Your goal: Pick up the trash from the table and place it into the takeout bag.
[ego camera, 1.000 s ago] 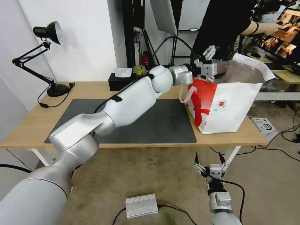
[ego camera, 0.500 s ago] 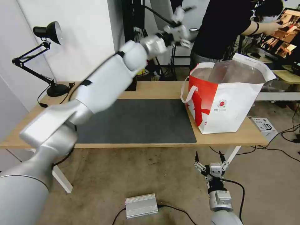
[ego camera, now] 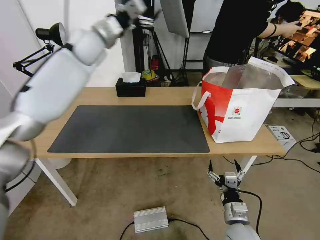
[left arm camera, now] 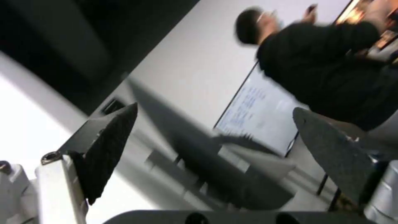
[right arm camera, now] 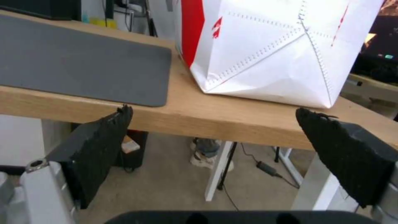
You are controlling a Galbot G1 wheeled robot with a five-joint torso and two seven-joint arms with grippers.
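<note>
Left gripper: my left gripper (ego camera: 146,15) is up high, raised above the far edge of the table, and its two dark pads (left arm camera: 110,146) stand wide apart with nothing between them.
Left arm: my arm sweeps from low on my left up to that gripper, well clear of the tabletop.
Right gripper: my right gripper (ego camera: 224,168) hangs low in front of the table's near edge, tips pointing up, fingers (right arm camera: 104,146) spread apart and gripping nothing.
Takeout bag: the takeout bag (ego camera: 241,110) stands upright on the table's right end, up and just beyond my right gripper, well off to the right of and below my left one; its mouth gapes open and the silver lining shows.
Trash: I can't make out any bowl or cup inside the bag from here.
Table: the table (ego camera: 100,95) lies below my left gripper, and its wooden edge (right arm camera: 215,116) runs just above my right gripper's tips.
Mat: the dark grey mat (ego camera: 133,128) covers the middle of the top, its right edge just beside the bag.
Tissue box: the black tissue box (ego camera: 130,87) sits at the far edge, below my left gripper.
</note>
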